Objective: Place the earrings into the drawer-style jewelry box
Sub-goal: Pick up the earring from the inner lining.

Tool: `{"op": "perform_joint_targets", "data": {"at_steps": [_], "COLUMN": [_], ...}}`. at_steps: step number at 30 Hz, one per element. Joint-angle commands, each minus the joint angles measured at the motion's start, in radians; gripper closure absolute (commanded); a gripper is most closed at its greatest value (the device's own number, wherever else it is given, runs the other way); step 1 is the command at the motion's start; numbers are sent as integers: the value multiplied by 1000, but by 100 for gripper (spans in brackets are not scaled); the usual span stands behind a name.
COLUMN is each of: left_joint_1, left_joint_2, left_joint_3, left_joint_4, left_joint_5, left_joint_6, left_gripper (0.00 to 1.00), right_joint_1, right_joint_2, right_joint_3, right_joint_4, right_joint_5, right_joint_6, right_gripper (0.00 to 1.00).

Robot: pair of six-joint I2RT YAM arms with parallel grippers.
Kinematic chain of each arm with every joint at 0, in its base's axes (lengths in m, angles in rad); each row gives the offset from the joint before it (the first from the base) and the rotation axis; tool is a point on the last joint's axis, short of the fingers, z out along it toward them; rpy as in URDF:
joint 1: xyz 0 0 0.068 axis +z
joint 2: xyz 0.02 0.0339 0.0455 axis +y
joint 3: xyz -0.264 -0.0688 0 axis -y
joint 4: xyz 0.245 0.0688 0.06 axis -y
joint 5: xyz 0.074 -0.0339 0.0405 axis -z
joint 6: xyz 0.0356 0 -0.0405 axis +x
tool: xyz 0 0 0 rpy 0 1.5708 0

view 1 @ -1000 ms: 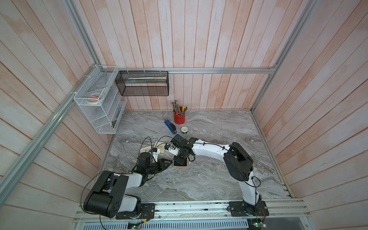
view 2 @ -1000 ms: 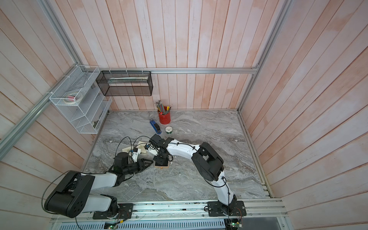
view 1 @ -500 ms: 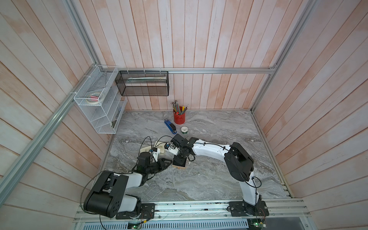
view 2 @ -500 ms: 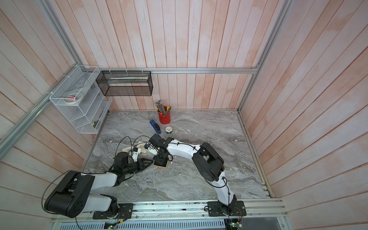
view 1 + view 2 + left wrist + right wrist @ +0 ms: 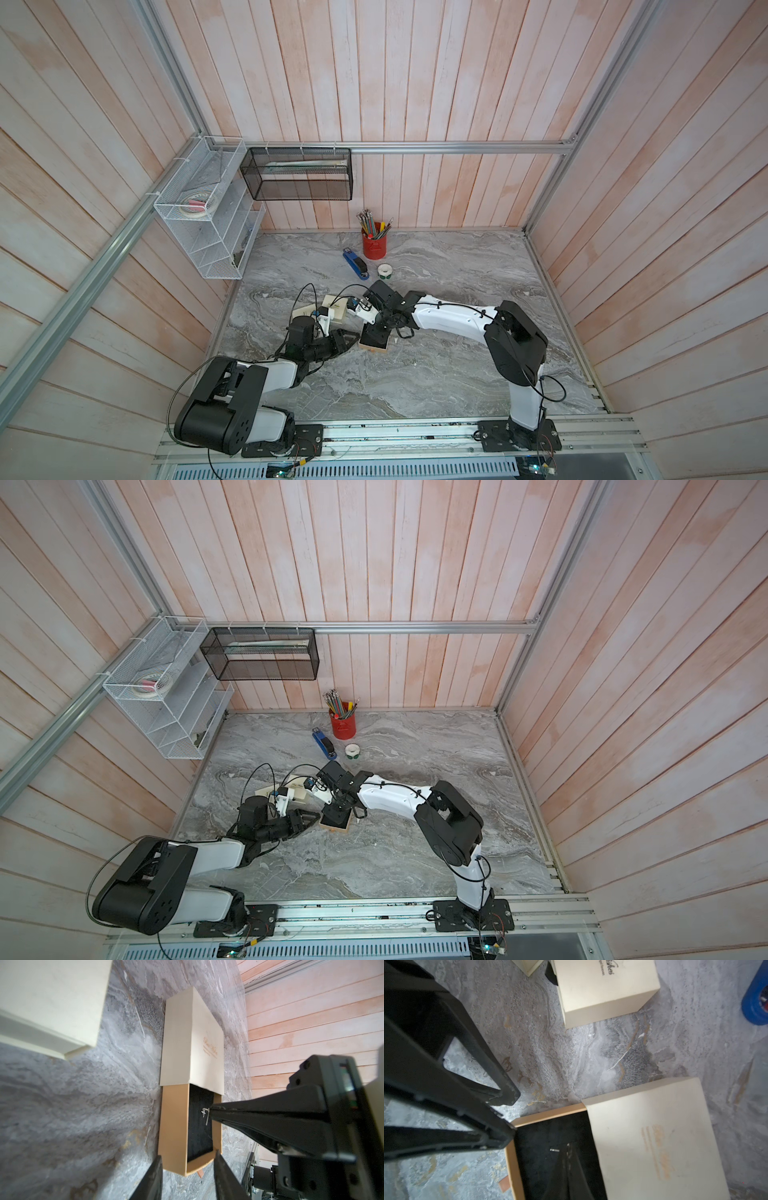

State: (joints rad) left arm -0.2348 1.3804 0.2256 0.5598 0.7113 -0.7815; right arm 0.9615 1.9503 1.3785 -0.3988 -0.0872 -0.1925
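Observation:
The jewelry box (image 5: 193, 1043) is a cream sleeve with a tan drawer (image 5: 173, 1126) slid out, black-lined; it shows in both top views (image 5: 374, 344) (image 5: 336, 822). My right gripper (image 5: 210, 1109) (image 5: 376, 330) is shut, its tip over the lining. A small silver earring (image 5: 204, 1113) (image 5: 554, 1150) hangs at that tip by a thin wire. My left gripper (image 5: 188, 1154) (image 5: 353, 336) is open at the drawer's front end. Its fingertips (image 5: 218, 1154) stand beside the front corners, with the brown pull tab (image 5: 200, 1174) between them.
A second cream box (image 5: 334, 309) (image 5: 606, 991) and its lid (image 5: 302, 312) sit just behind the left gripper. Farther back stand a blue stapler (image 5: 355, 266), a red pencil cup (image 5: 374, 246) and a tape roll (image 5: 384, 271). Wire racks (image 5: 208, 232) hang on the left wall.
My right gripper's jaws have closed over the drawer. That arm has risen a little; my left arm and the box stay where they were.

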Motion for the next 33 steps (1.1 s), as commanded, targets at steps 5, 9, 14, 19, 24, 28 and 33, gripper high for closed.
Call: {"op": "perform_joint_targets", "data": {"at_steps": [5, 9, 14, 19, 24, 28, 33], "left_joint_1": [6, 7, 7, 6, -1, -7, -8], "left_joint_2": [44, 63, 64, 66, 64, 66, 82], "left_joint_3": [-89, -99, -79, -68, -39, 0, 60], "left_joint_4": [228, 251, 227, 199, 129, 51, -30], "left_joint_5": [50, 42, 36, 34, 27, 11, -6], "left_joint_6": [-123, -137, -135, -127, -100, -71, -30], "left_gripper": [56, 56, 56, 56, 56, 56, 54], "right_joint_1": [24, 41, 56, 55, 54, 50, 33], "right_joint_2": [-166, -205, -223, -203, -180, -163, -153], "right_joint_3": [-233, -358, -543, -564, -569, -568, -576], "right_joint_4": [360, 561, 864, 911, 945, 944, 948], "right_joint_5": [182, 221, 193, 177, 163, 148, 104], "right_joint_6": [-152, -304, -560, -683, -754, -800, -857], "right_gripper": [100, 100, 100, 100, 100, 100, 100]}}
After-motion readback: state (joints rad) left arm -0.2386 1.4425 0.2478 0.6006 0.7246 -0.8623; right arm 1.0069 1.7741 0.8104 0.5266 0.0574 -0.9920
